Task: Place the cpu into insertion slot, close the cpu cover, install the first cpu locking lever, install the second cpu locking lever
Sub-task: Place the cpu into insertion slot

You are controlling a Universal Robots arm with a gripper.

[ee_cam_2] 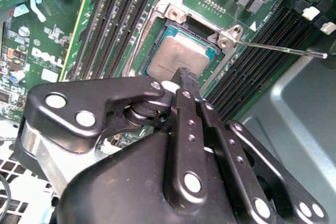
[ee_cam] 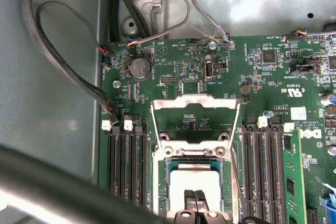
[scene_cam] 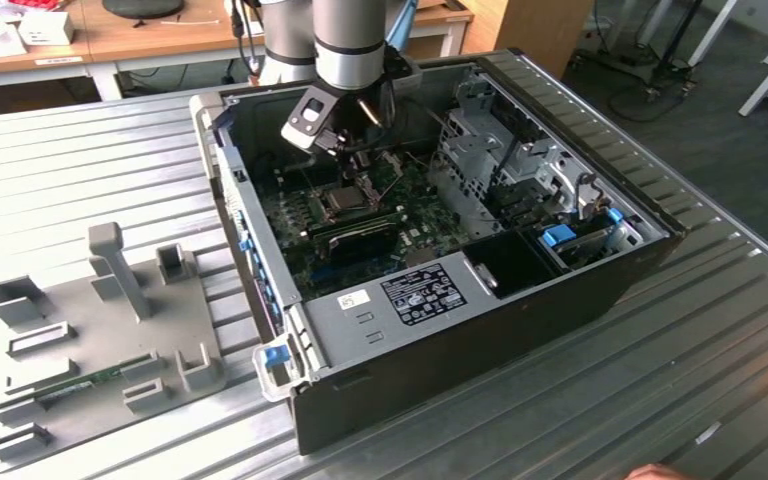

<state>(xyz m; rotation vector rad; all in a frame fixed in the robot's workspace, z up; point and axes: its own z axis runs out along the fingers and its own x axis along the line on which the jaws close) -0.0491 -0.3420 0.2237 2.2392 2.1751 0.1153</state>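
The cpu [ee_cam_2: 178,56], a silvery-beige square, lies inside the insertion slot [ee_cam_2: 157,43] on the green board. My gripper [ee_cam_2: 186,77] is shut, with nothing between its fingers. Its tips stand right over the near edge of the cpu [ee_cam: 194,179]; I cannot tell whether they touch it. The cpu cover [ee_cam: 194,106], a silver frame with a cut-out centre, is swung open beyond the slot, on the side away from the gripper [ee_cam: 195,200]. A thin metal locking lever [ee_cam_2: 283,50] sticks out free past the slot's corner. In the exterior view the gripper [scene_cam: 361,178] hangs over the slot [scene_cam: 347,200] inside the computer case.
Black memory strips [ee_cam: 125,166] flank the slot on both sides. Dark cables [ee_cam: 68,72] run along the case wall. The grey drive cage [scene_cam: 504,150] fills the case's side at the exterior view's right. A grey fixture tray [scene_cam: 104,330] lies on the metal table. A hand [scene_cam: 651,472] shows at the bottom edge.
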